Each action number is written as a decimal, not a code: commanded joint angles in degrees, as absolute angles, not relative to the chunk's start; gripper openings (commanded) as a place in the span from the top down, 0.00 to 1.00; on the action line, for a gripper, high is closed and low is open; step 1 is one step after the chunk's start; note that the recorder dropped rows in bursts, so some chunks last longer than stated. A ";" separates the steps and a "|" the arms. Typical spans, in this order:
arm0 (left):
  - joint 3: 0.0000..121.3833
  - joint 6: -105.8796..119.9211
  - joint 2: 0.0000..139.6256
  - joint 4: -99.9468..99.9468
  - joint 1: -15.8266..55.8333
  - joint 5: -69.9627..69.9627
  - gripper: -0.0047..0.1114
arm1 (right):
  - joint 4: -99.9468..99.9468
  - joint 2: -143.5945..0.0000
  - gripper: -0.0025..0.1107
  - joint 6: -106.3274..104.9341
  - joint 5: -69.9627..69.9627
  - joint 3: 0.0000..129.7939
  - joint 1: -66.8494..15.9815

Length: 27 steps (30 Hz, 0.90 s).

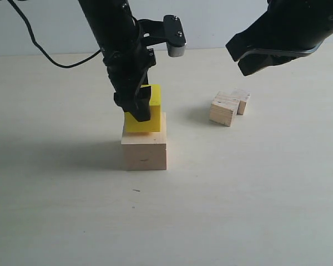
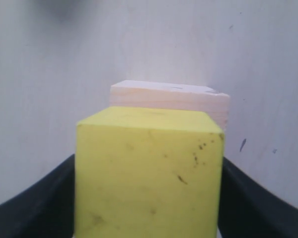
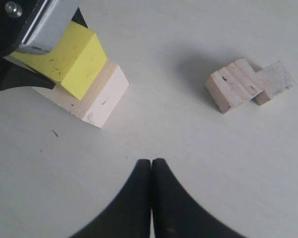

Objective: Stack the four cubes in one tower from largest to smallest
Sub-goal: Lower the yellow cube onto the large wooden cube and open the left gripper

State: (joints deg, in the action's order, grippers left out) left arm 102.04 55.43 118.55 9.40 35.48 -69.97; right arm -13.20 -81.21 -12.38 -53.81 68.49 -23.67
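The large pale wooden cube (image 1: pixel 144 147) stands on the table left of centre. On top of it sits the bright yellow cube (image 1: pixel 147 113), tilted a little, with my left gripper (image 1: pixel 137 105) shut on it. From the left wrist the yellow cube (image 2: pixel 149 173) fills the space between the black fingers (image 2: pixel 35 203), and the pale cube (image 2: pixel 174 96) shows behind it. The grain-lined wooden cube (image 1: pixel 223 110) and the small pale cube (image 1: pixel 241 100) lie touching at the right. My right gripper (image 3: pixel 152 163) hangs shut and empty, high above the table.
A black cable (image 1: pixel 44 50) hangs in the air from my left arm, in front of the table's back left. Pale bare tabletop (image 1: pixel 238 210) stretches across the front and right.
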 commanded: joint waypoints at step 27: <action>102.60 51.82 115.36 8.23 35.45 -69.96 0.27 | -13.35 -80.85 0.98 -12.48 -53.88 68.28 -23.35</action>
